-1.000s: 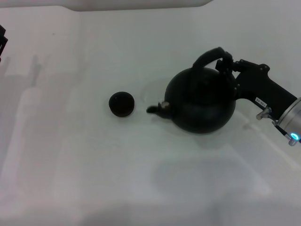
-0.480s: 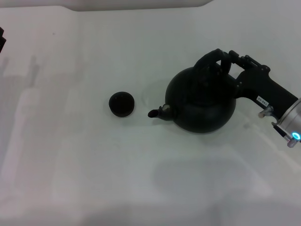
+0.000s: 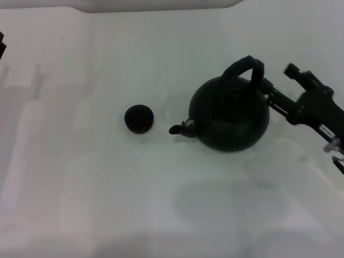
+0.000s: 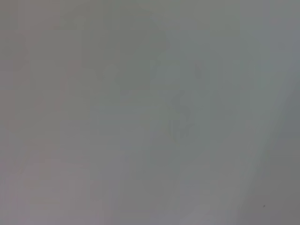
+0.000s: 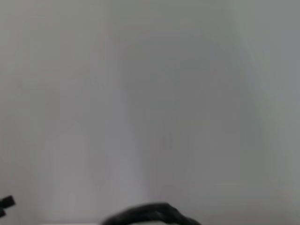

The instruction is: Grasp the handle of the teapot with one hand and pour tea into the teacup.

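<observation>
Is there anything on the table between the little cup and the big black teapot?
In the head view, only bare white table lies between the teacup and the teapot; the teapot's spout pointing toward the cup reaches partway in.

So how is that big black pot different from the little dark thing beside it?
The teapot is far bigger than the teacup. The teapot has an arched handle and a spout aimed toward the teacup; the teacup has neither. Both are dark, round and stand upright on the white table, apart from each other.
</observation>
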`<state>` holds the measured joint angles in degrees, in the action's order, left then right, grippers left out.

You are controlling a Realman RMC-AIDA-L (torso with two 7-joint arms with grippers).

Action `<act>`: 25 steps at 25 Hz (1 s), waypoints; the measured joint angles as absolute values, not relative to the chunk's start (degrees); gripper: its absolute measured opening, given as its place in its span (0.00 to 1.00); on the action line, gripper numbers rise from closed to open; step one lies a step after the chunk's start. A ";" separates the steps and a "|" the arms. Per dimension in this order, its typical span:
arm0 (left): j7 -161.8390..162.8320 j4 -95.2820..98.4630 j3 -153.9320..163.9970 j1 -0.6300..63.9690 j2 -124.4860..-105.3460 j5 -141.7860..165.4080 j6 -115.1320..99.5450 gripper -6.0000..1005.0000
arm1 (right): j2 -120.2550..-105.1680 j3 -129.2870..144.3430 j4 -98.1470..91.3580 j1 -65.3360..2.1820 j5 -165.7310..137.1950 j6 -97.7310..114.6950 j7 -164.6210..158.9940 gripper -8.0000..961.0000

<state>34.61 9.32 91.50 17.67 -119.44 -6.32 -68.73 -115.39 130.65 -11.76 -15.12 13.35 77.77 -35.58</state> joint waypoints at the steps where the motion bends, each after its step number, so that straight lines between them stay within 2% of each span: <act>1: 34.58 9.31 91.49 17.67 -119.44 -6.33 -68.73 0.80 | -115.40 130.46 -11.09 -14.77 13.39 78.19 -35.57 0.91; 12: 30.26 9.31 91.49 18.65 -119.66 -7.03 -68.73 0.80 | -115.88 118.62 -12.78 -13.96 14.98 76.91 -18.87 0.91; 25: 26.09 9.32 91.57 19.32 -119.86 -7.20 -68.05 0.80 | -116.20 126.39 -19.29 -14.14 36.79 70.28 0.27 0.91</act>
<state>26.08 9.32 91.57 19.32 -119.86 -7.20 -68.05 -116.20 126.39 -19.29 -14.14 36.79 70.28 0.27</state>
